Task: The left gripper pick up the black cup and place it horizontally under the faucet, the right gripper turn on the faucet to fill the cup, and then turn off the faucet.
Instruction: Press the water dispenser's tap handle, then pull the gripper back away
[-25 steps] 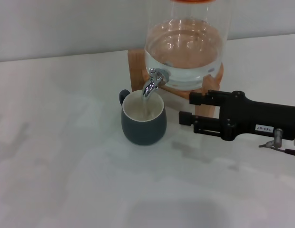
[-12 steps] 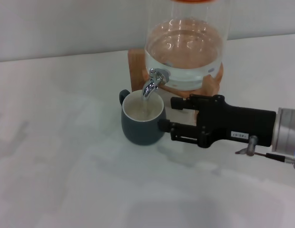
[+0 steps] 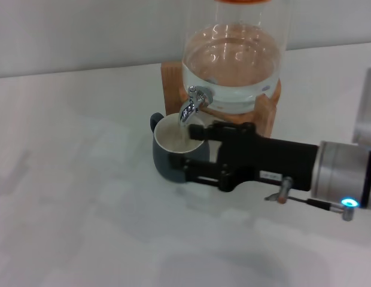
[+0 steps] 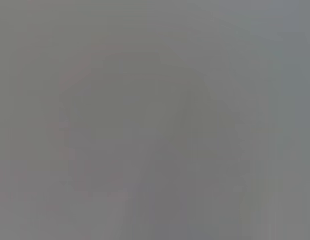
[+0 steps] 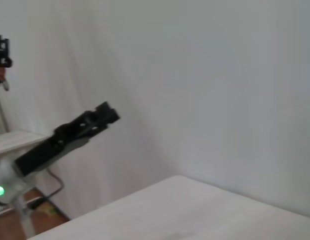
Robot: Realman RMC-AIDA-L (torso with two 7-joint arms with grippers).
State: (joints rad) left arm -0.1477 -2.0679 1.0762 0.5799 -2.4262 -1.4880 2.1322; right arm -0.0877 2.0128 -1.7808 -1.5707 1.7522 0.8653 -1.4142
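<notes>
- The right gripper (image 3: 188, 154), fingers apart beside the black cup (image 3: 167, 146), should rise to the faucet (image 3: 191, 103) lever without nudging the cup.
- The left gripper (image 5: 102, 116) hangs parked well away; whether it is open I cannot tell.

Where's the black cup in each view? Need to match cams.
Head view: black cup centre, under the faucet, right gripper open at it.
Left wrist view: not in it; featureless grey.
Right wrist view: not in it; left gripper raised, far off.
Shared landmark: white table, head and right wrist views.

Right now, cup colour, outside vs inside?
The black cup is dark grey-blue outside, cream-white inside; clearest in the head view.
</notes>
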